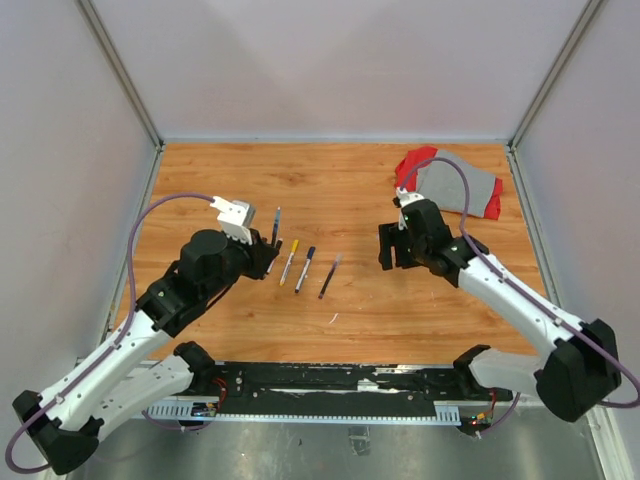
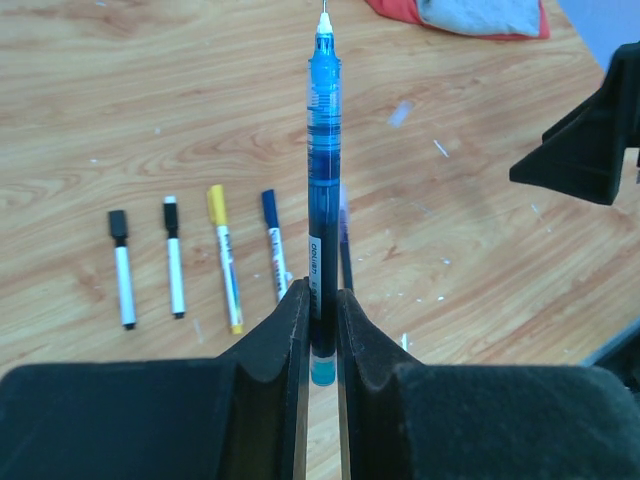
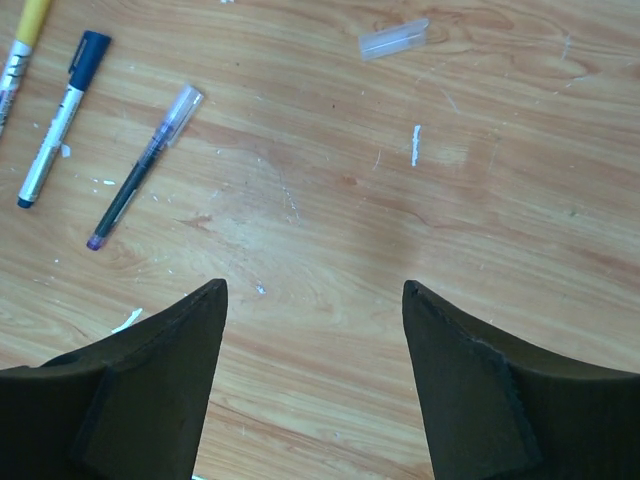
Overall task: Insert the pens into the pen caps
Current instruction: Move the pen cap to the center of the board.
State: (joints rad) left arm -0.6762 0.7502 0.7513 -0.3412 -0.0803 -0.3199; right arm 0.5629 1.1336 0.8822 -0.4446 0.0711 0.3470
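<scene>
Currently the left gripper (image 2: 320,330) is pinching a translucent blue-barrelled pen (image 2: 323,190) near its tail, bare tip pointing outward, probably so a cap can slide on. Opposite, the right gripper (image 3: 315,380) is hanging spread and empty above the wooden table (image 3: 300,230); a clear plastic cap (image 3: 394,38) is lying ahead of it.
</scene>
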